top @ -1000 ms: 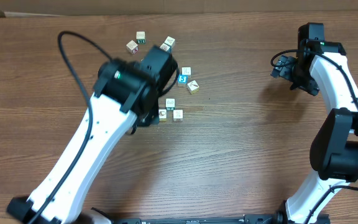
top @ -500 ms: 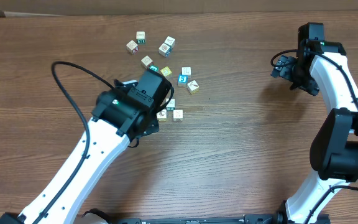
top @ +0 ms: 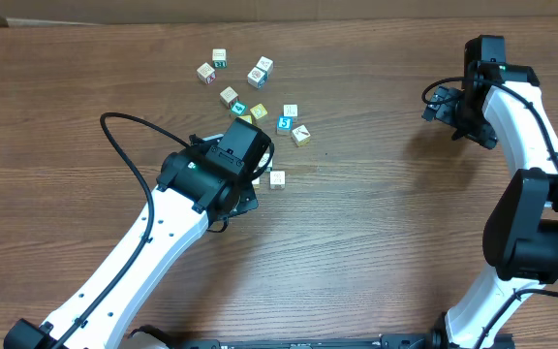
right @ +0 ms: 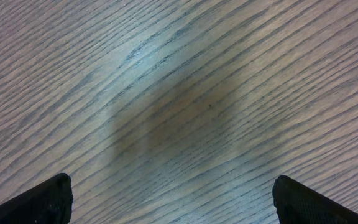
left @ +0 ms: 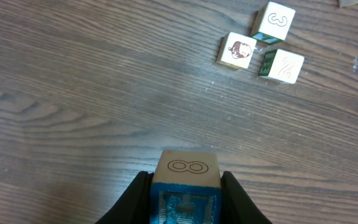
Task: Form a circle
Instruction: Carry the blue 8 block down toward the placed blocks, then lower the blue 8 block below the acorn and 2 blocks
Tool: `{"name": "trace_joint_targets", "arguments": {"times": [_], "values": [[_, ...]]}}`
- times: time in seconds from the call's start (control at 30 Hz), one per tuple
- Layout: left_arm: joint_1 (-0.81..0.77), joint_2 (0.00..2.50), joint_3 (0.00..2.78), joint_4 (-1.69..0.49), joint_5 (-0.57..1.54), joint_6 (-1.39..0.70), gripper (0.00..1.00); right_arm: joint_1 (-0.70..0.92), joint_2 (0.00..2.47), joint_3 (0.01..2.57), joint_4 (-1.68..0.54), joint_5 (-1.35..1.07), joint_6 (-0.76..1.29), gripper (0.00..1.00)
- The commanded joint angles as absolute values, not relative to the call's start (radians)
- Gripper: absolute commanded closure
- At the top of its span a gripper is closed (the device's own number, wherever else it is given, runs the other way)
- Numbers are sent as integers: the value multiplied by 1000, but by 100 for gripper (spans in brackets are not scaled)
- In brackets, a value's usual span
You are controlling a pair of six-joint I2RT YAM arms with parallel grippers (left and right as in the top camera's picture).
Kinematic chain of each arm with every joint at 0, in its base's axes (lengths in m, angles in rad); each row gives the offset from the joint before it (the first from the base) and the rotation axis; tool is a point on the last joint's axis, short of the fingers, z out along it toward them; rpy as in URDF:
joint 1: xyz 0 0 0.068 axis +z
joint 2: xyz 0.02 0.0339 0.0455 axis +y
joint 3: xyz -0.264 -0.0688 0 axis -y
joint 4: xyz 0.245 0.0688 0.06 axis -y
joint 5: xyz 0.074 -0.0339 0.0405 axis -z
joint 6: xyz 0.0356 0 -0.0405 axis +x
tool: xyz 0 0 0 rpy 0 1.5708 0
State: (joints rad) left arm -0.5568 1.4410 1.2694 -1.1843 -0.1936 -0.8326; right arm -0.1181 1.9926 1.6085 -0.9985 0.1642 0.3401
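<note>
- Circle of small whitish picture-faced toy cubes: you have three sitting close together on the brown wood-grain table, seen clearly only in the left wrist view.
- Your left gripper is clamped on a blue-sided wooden cube with a double-oval top, apart from that cluster.
- Farther back you see loose scattered cubes, white, yellow and teal.
- Your right gripper stands wide apart and empty over bare wood.
</note>
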Motion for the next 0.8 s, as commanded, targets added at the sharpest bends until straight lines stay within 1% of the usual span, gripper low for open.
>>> {"name": "trace_joint_targets", "arguments": {"times": [0.0, 0.3, 0.47, 0.57, 0.77], "values": [[-557, 1440, 1251, -1172, -183, -846, 96, -119, 1967, 1630, -997, 175, 339, 0], [-557, 1440, 1163, -1132, -168, -846, 96, -119, 1967, 1630, -997, 175, 339, 0], [-561, 1444, 1096, -1018, -89, -846, 96, -119, 1967, 1630, -997, 175, 339, 0], [-577, 1460, 1059, -952, -88, -846, 96, -119, 1967, 1630, -997, 175, 339, 0], [-630, 1584, 1047, -863, -89, -844, 96, -119, 1967, 1630, -997, 175, 339, 0]]}}
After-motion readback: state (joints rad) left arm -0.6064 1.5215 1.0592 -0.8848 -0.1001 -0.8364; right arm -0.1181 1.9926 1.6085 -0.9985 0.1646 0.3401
